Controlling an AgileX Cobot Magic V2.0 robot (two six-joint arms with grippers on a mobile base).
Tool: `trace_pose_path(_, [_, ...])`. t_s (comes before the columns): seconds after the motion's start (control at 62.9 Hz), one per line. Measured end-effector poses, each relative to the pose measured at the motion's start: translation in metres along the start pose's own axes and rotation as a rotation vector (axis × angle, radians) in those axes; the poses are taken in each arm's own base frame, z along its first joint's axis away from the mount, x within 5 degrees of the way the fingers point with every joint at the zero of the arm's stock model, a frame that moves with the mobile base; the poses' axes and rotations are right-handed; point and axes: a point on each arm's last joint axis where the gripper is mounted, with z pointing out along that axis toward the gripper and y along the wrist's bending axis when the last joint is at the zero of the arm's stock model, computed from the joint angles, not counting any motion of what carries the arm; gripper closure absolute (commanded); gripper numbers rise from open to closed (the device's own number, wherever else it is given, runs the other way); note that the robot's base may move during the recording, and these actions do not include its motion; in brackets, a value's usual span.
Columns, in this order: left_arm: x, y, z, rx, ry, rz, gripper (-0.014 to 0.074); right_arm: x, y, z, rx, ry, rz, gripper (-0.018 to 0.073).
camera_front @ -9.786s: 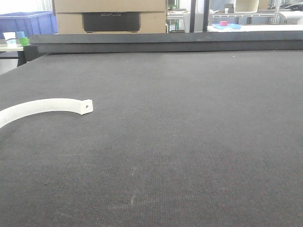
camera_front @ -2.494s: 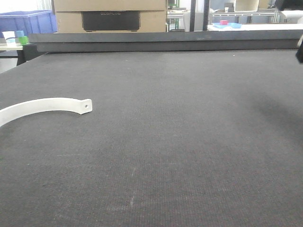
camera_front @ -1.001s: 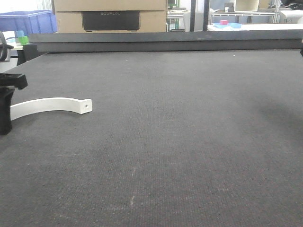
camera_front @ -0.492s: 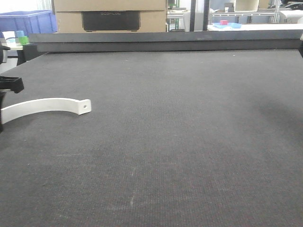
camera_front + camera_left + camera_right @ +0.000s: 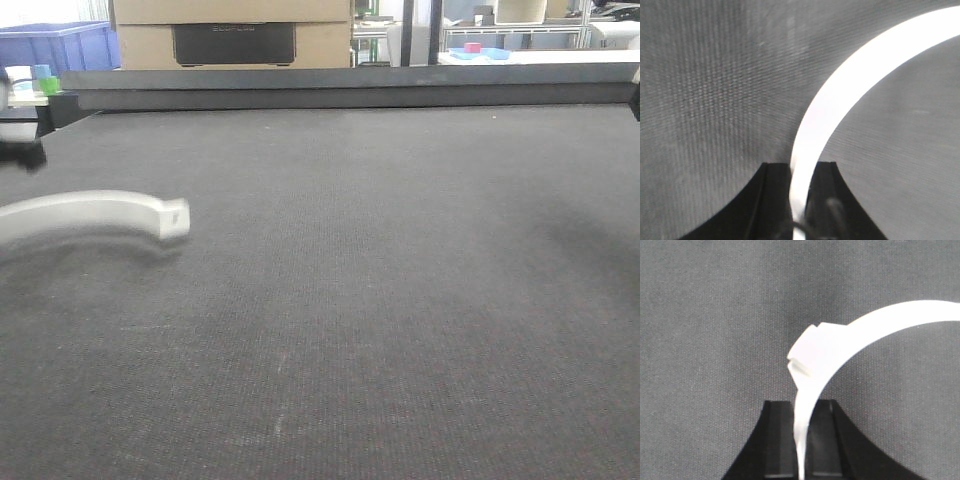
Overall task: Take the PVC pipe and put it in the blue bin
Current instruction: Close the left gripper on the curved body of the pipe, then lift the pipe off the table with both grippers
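2 grippers: both are clenched, each one on a white curved piece.
Left gripper (image 5: 799,170): its 2 dark fingers (image 5: 771,195) stand close together on both sides of the PVC pipe (image 5: 840,95) and press on it, so it is grasping the pipe.
PVC pipe, wrist view: from between the fingers the white strip bends up and to the right, over the dark mat (image 5: 705,100).
PVC pipe, front view: it is at the left edge of the table, blurred, with its squared end pointing to the right. A soft shadow lies on the mat below it, and it seems to be a little above the surface.
Right gripper (image 5: 800,410): its fingers (image 5: 777,440) are clamped on a second white curved piece (image 5: 815,352). This piece rises from the gap, has a blocky squared part, and then curves to the right.
Blue bin (image 5: 60,48): far back at the top left, behind the table, well apart from the pipe.
Cardboard box (image 5: 330,48): just to the right of the bin, behind the far edge of the table.
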Motion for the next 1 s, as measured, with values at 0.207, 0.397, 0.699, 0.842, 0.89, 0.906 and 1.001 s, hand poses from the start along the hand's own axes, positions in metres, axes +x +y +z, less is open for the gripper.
trace_pose_path(0.207, [0.010, -0.003, -0.065, 0.043, -0.242, -0.012, 0.0708, 0.000, 0.000, 0.000, -0.005, 0.001, 0.004, 0.0727])
trace_pose_path(0.397, [0.022, -0.004, -0.104, 0.064, -0.441, -0.010, 0.0708, -0.001, 0.001, -0.001, -0.007, -0.010, 0.004, 0.0727])
trace_pose_path(0.699, [0.070, -0.030, -0.133, 0.142, -0.748, 0.088, 0.0708, 0.003, 0.003, -0.049, -0.044, -0.203, -0.007, 0.0727])
trace_pose_path(0.842, [0.094, -0.033, -0.139, 0.181, -0.902, 0.106, 0.0708, 0.015, 0.001, -0.081, -0.072, -0.424, -0.050, 0.0727])
trace_pose_path(0.89, [0.103, -0.032, -0.138, 0.187, -0.938, 0.107, 0.0708, 0.024, -0.001, -0.087, -0.077, -0.488, -0.059, 0.0727])
trace_pose_path(0.906, [0.106, -0.031, -0.139, 0.191, -0.957, 0.104, 0.0708, 0.026, -0.002, -0.088, -0.077, -0.506, -0.063, 0.0727])
trace_pose_path(1.001, [0.124, -0.027, -0.135, 0.198, -1.026, 0.099, 0.0708, 0.048, -0.006, -0.091, -0.084, -0.599, -0.071, 0.0727])
